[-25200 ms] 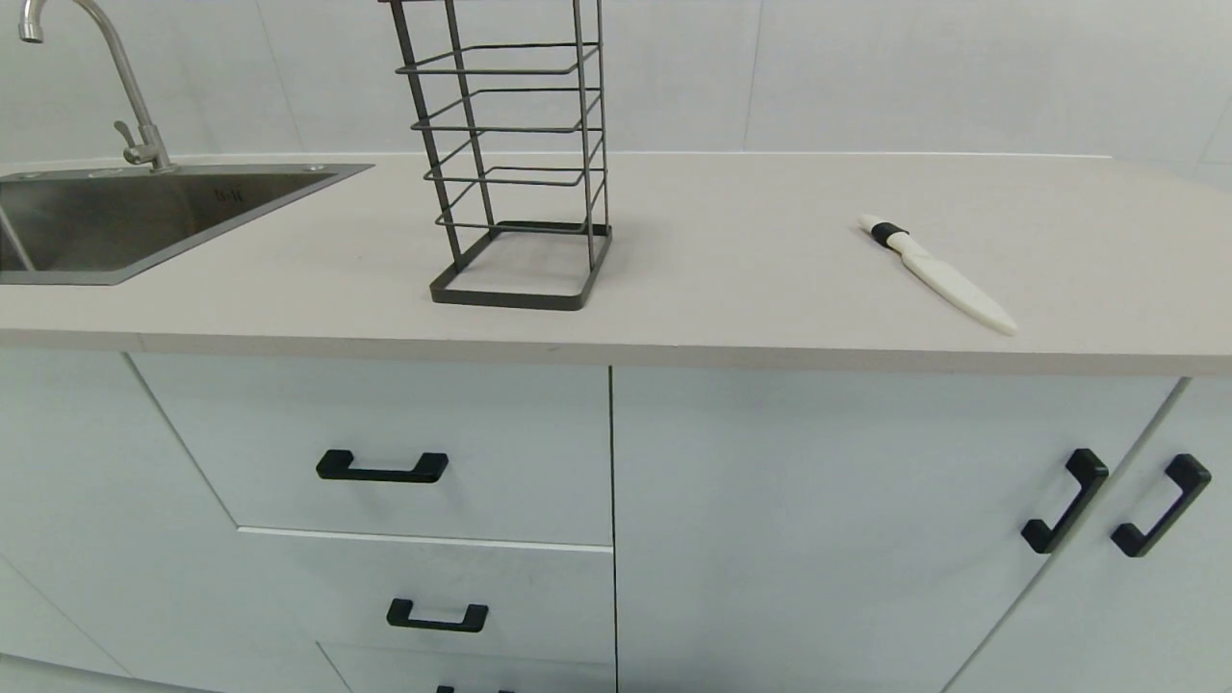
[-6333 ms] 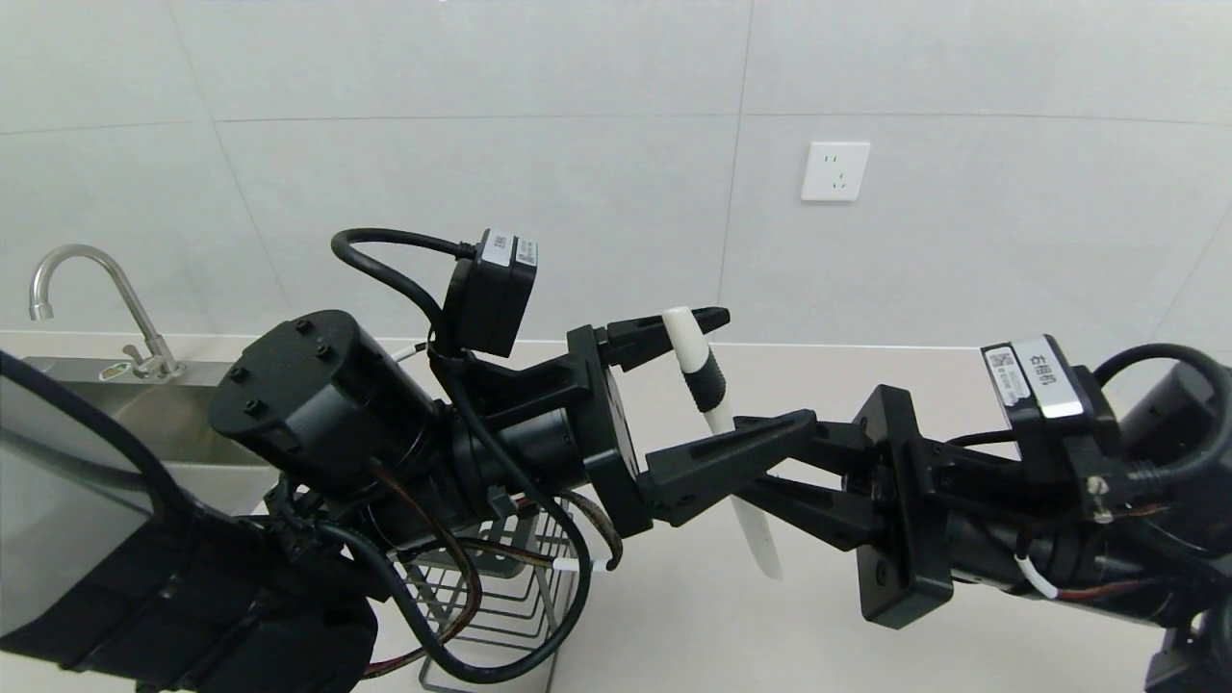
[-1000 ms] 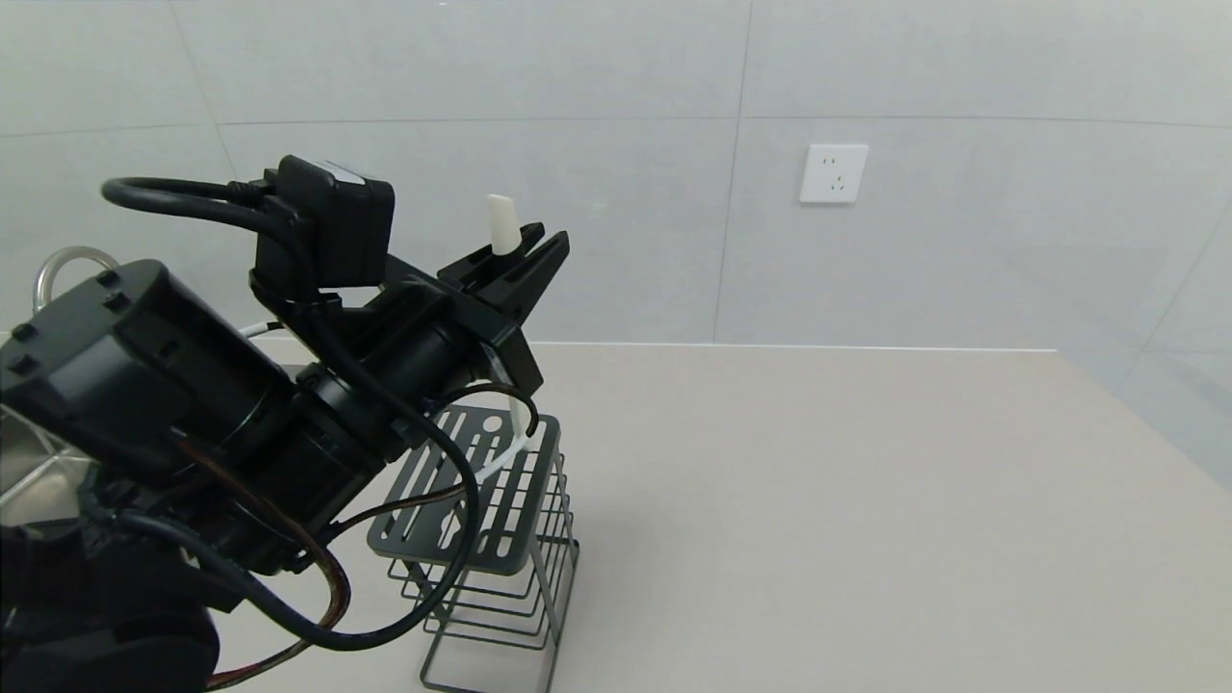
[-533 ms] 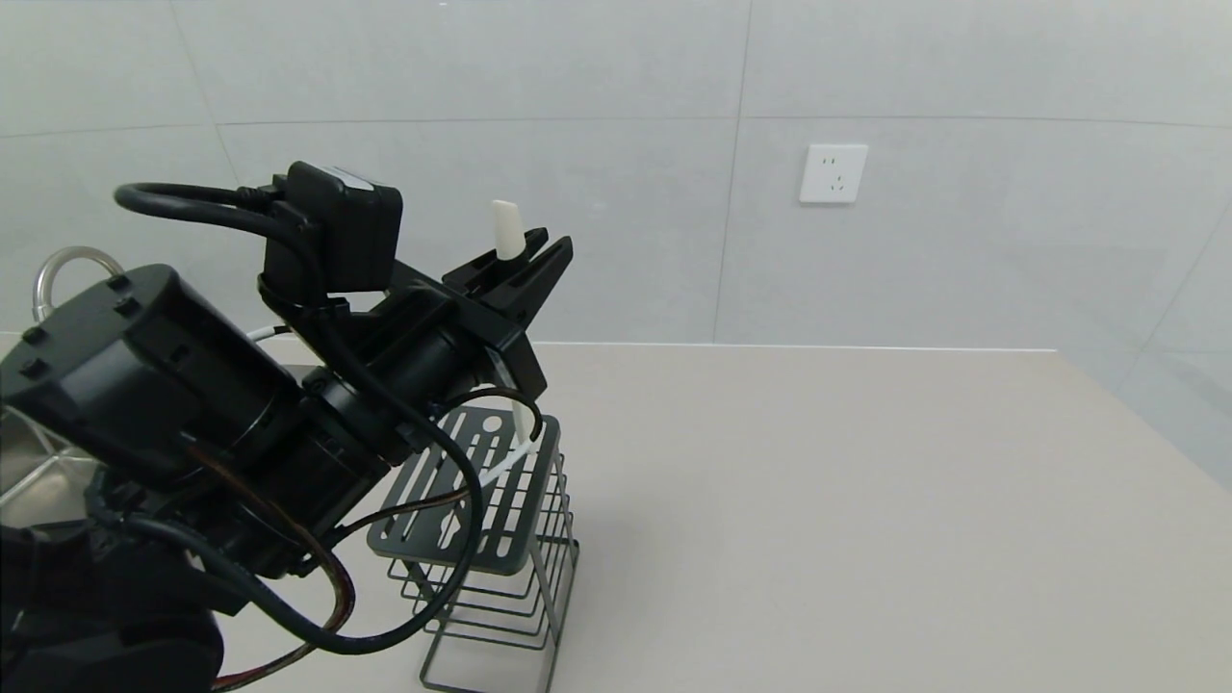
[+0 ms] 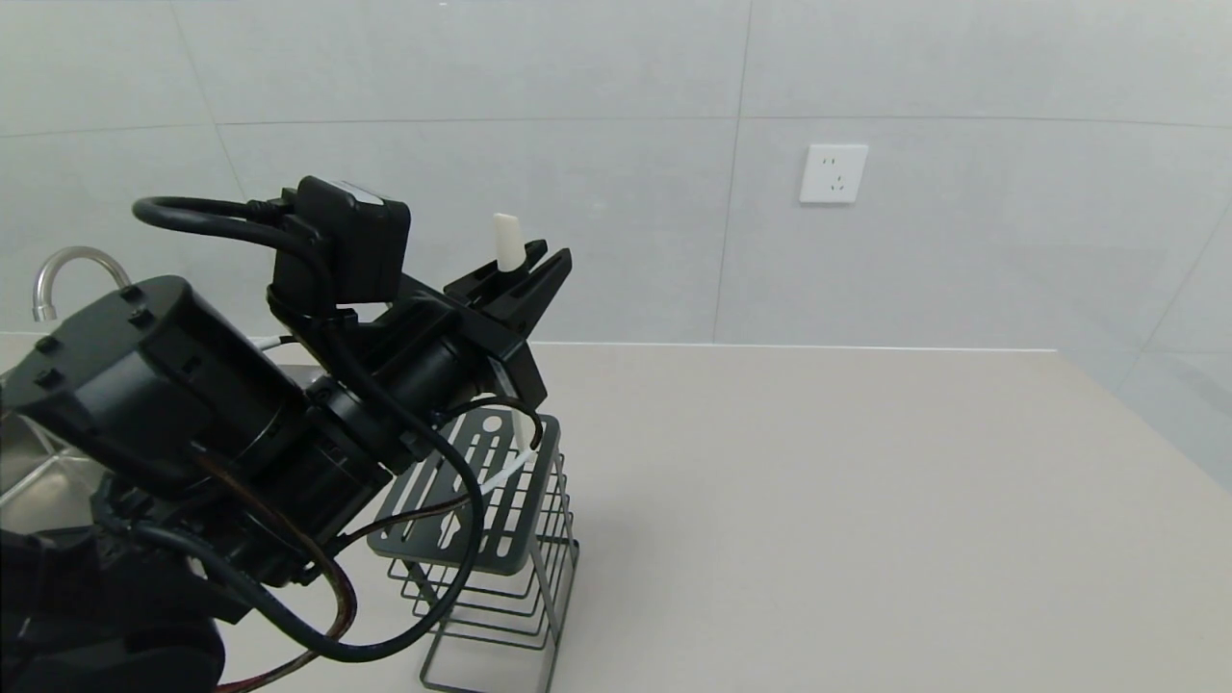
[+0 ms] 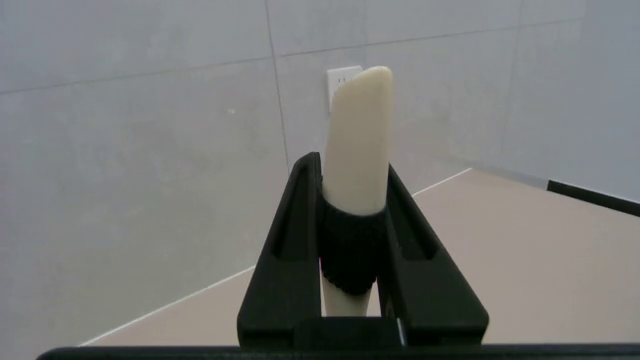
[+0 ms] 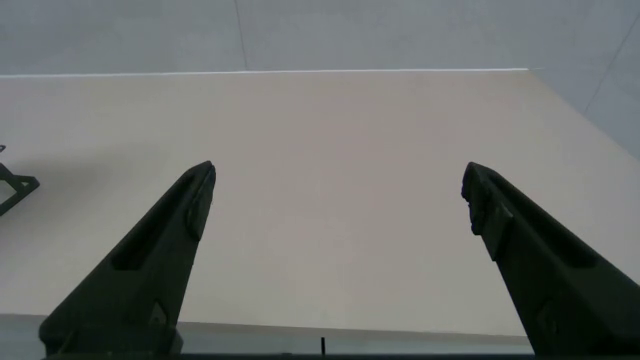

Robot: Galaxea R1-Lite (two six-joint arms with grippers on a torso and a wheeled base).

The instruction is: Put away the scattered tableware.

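My left gripper (image 5: 518,274) is shut on a white knife (image 5: 507,235) with a black band, held upright above the dark wire rack (image 5: 481,525). The knife's butt end points up. Its blade (image 5: 524,435) reaches down to the rack's slotted top plate near the far right corner; whether the tip is inside a slot is hidden. In the left wrist view the knife (image 6: 356,140) stands clamped at its black band (image 6: 350,250) between both fingers of the left gripper (image 6: 352,215). My right gripper (image 7: 335,215) is open over bare countertop, with nothing between its fingers.
The beige countertop (image 5: 818,500) stretches free to the right of the rack, ending at an edge on the far right. A sink faucet (image 5: 58,274) stands at the left behind my arm. A wall socket (image 5: 834,173) sits on the tiled wall.
My left gripper has sunk a little and shifted slightly right, bringing the knife lower over the rack top. The grip on the knife is unchanged.
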